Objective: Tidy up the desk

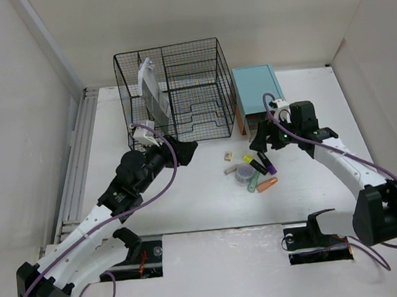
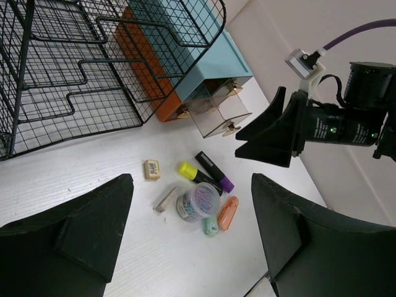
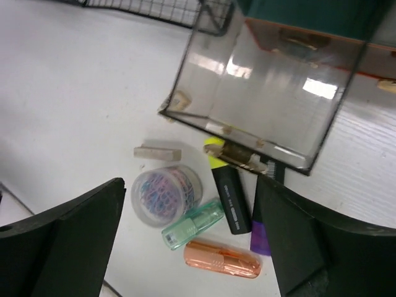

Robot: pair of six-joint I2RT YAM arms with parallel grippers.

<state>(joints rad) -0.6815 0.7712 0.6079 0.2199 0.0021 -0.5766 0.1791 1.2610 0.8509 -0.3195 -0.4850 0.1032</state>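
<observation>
So the clear drawer (image 3: 266, 93) sits open on the table (image 3: 74, 80). The right hand (image 3: 189, 185) and left hand (image 2: 192, 182) are both spread apart and empty. Next up, probably: grab the markers (image 3: 230, 198) at lower middle and drop them in.

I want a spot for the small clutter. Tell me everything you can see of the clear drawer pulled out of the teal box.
The clear drawer is a see-through, slightly smoky plastic tray with thin dark edges and a small brass-coloured knob on its front. It stands pulled well out of the teal drawer box, level, and looks empty. The yellow highlighter and black marker lie on the desk just before its front, seemingly apart. Nothing grips it.
</observation>
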